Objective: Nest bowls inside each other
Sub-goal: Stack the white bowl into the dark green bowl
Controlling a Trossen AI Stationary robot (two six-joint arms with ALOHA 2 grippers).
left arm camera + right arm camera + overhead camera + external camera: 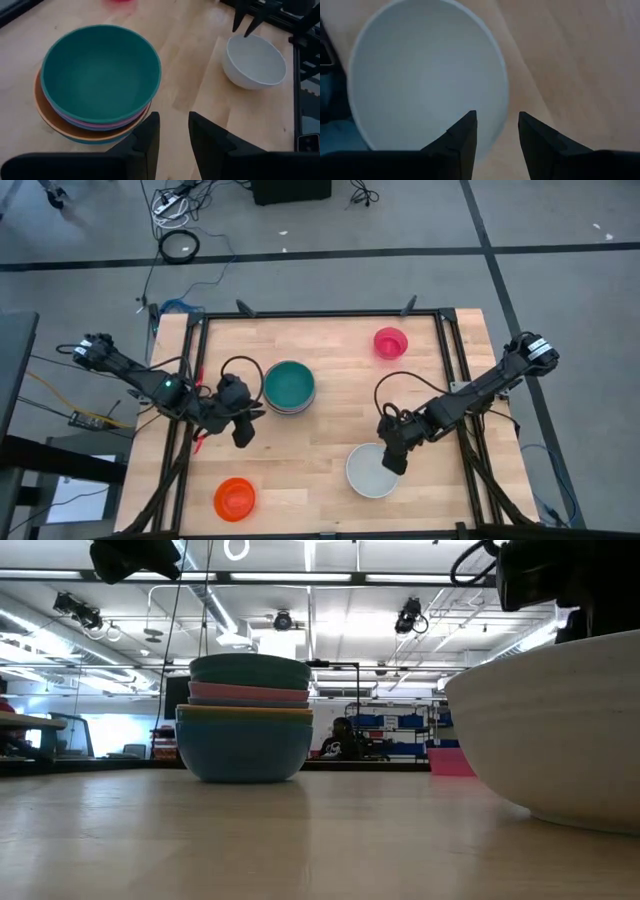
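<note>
On the wooden bench, a stack of nested bowls stands toward the middle-left, with the teal bowl on top; below it the low view shows a pink rim, then an orange one, and a blue bowl at the bottom. The left end effector hangs just beside this stack on its near side, holding nothing; the left wrist view shows its two dark fingers apart with a narrow gap between them, pointing past the stack's rim.

The white bowl sits upright at the front right of the bench, well apart from the stack. The right end effector hovers over the white bowl's rim; in the right wrist view its fingers stand apart, and the bowl's edge lies below the gap between them. Whether they touch the rim cannot be told.

A magenta bowl stands alone near the back edge of the bench, and a red-orange bowl sits alone at the front-left corner.
</note>
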